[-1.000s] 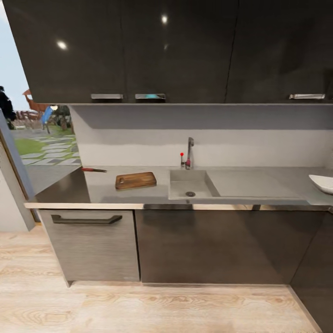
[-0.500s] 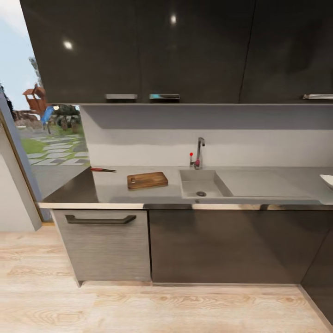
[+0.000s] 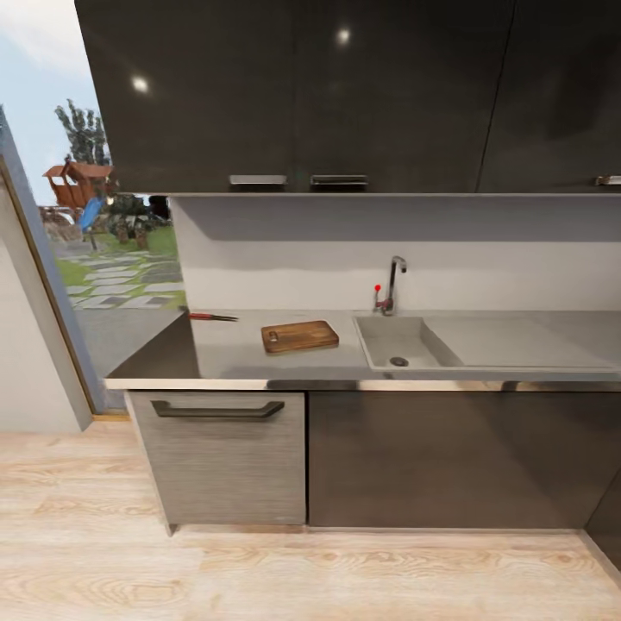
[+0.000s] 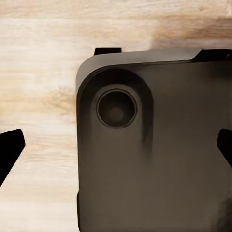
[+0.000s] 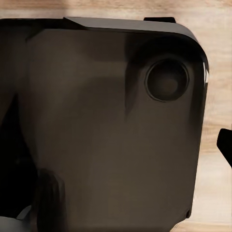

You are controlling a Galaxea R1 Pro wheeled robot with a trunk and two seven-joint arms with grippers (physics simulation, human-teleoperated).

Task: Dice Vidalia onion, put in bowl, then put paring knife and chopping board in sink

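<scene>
The chopping board (image 3: 300,336) is lying flat on the grey surface (image 3: 233,358), just beside the sink (image 3: 405,341) with its tap (image 3: 392,285). The paring knife (image 3: 212,316) is sitting apart from the board, toward the surface's window end. In the left wrist view, dark fingers (image 4: 9,152) are standing wide apart, released, over the robot's base (image 4: 159,145); the right fingers' state I cannot tell.

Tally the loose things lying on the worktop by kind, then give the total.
Chopping board: 1
Paring knife: 1
Total: 2, both on the countertop to the left of the sink.
</scene>
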